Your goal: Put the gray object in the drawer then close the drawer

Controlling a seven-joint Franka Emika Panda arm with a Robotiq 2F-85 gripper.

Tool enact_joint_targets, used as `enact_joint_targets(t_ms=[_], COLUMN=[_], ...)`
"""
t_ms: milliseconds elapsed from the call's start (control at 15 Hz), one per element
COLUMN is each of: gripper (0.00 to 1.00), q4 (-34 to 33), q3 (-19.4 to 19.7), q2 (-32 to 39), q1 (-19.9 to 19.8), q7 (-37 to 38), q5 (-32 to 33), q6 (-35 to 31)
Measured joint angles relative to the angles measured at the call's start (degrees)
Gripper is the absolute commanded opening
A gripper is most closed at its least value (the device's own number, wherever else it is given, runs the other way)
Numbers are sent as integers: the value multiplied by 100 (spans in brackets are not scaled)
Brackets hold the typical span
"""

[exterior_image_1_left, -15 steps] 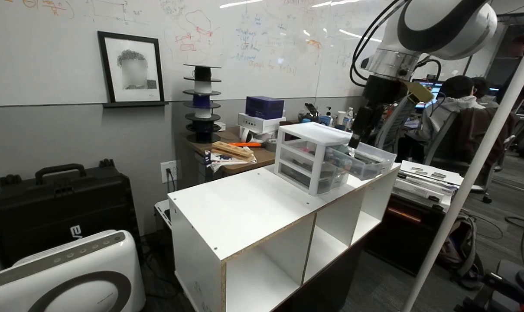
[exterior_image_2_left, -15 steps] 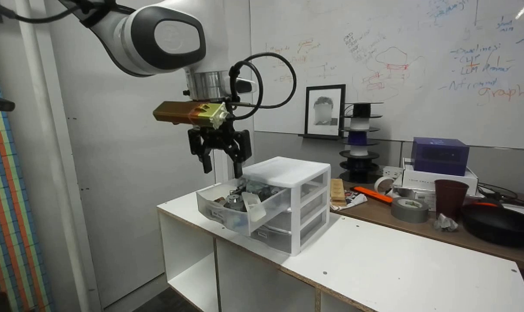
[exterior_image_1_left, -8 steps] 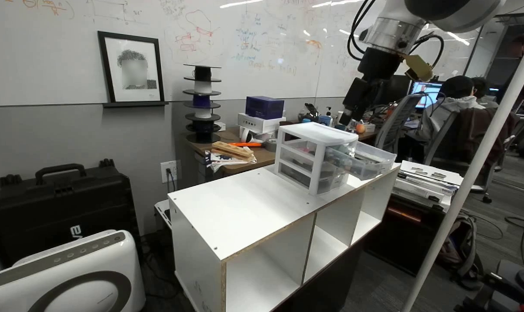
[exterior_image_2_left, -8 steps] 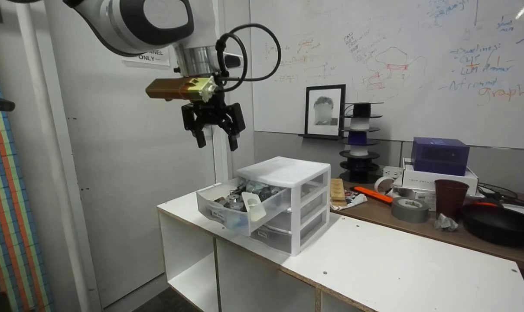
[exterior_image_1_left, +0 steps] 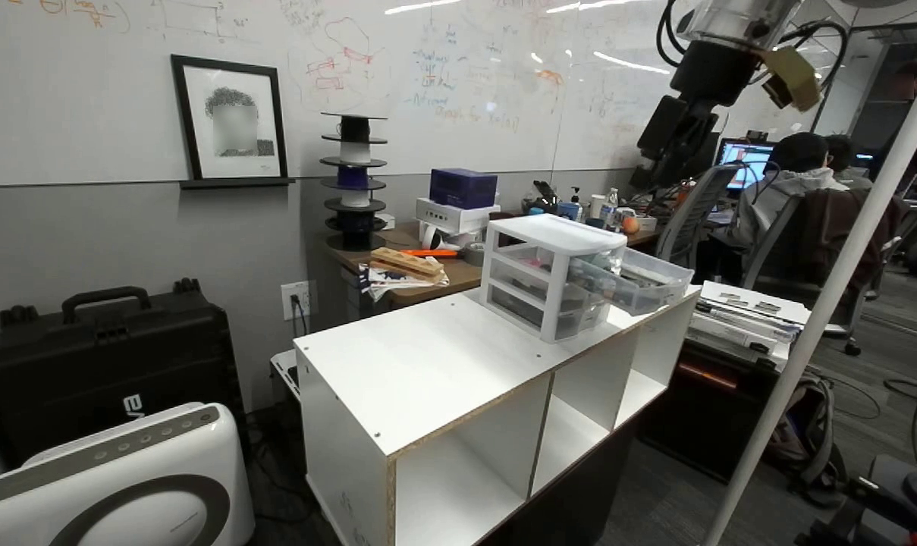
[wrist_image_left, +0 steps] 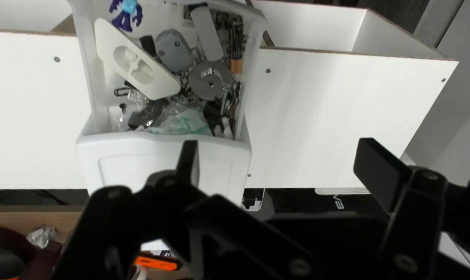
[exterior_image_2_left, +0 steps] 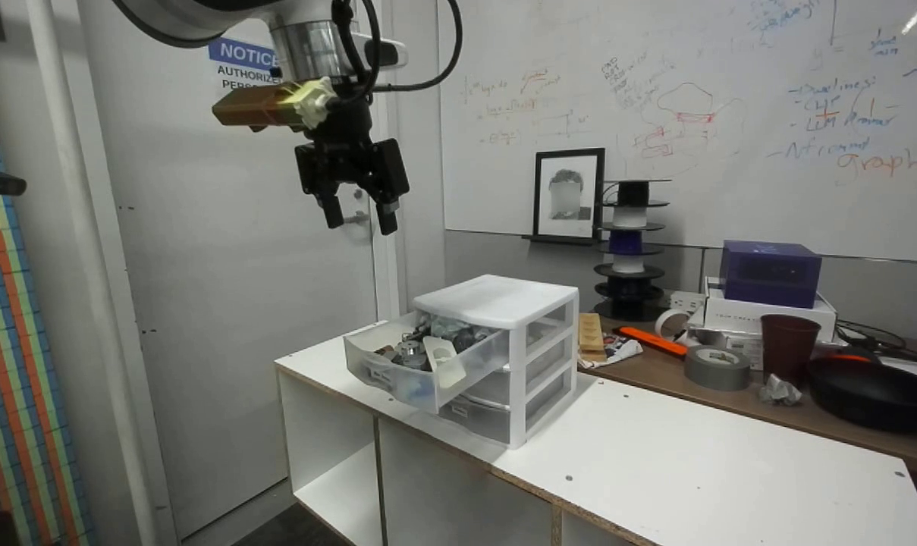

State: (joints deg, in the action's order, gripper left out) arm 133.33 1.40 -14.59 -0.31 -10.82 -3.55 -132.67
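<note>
The translucent drawer [exterior_image_2_left: 386,373] is pulled out of the small white-framed unit [exterior_image_2_left: 496,299] and also shows in an exterior view [exterior_image_1_left: 655,297]. In the wrist view the drawer [wrist_image_left: 251,58] holds mixed parts. Among them are a round gray disc [wrist_image_left: 207,83], a gray rounded plate [wrist_image_left: 174,51] and a gray bar [wrist_image_left: 207,33]; I cannot tell which is the gray object. My gripper [exterior_image_2_left: 361,222] hangs well above the drawer and unit, apart from both. Its fingers stand wide apart with nothing between them, as the wrist view [wrist_image_left: 280,159] shows.
The unit stands on a big white open-fronted shelf cabinet [exterior_image_2_left: 693,470]. A brown desk behind holds a purple box [exterior_image_2_left: 769,273], gray tape [exterior_image_2_left: 717,367], a dark cup [exterior_image_2_left: 788,345] and a black pan [exterior_image_2_left: 879,390]. A pale pole [exterior_image_1_left: 822,303] rises in an exterior view.
My gripper has risen away from the drawer, staying open and empty. In an exterior view it also shifts toward the door side. The drawer stays pulled out and its contents look unmoved.
</note>
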Motion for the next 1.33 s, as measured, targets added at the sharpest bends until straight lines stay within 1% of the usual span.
enact_joint_targets(t_ms=[400,733,1133,1333], gripper=[100,100,100,100], q4=[388,629,1067,1286], q3=[302,473,517,517], q2=[-531,-591,-427,-312], q1=[-188,-385,-396,-396], q7=[49,-74,-552,-688], q5=[136,633,1087,1218], q6=[634,1111,1067,823])
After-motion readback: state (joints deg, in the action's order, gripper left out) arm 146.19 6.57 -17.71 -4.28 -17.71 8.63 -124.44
